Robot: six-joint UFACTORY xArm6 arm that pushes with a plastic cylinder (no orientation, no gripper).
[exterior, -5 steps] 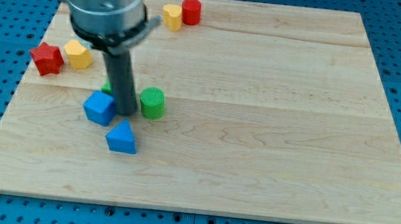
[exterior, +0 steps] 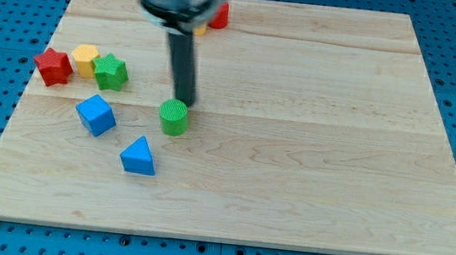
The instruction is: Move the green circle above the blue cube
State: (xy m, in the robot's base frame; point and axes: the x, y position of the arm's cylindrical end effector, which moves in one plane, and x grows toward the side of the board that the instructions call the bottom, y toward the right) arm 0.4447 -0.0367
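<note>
The green circle point(exterior: 174, 117), a short green cylinder, stands left of the board's middle. The blue cube point(exterior: 96, 114) lies to its left, a little lower in the view. My tip point(exterior: 186, 103) is just above and slightly right of the green circle, close to its upper edge; I cannot tell whether it touches. The dark rod rises from there toward the view's top.
A blue triangle point(exterior: 138, 155) lies below the green circle. A green star point(exterior: 111, 72), a yellow block point(exterior: 86, 60) and a red block point(exterior: 53, 67) sit in a row at the left. A red cylinder point(exterior: 219, 14) and a partly hidden yellow block point(exterior: 198, 30) are at the top.
My tip has moved right and up, from between the blue cube and green circle to just above the green circle. The blue cube has shifted left. The green star now shows fully.
</note>
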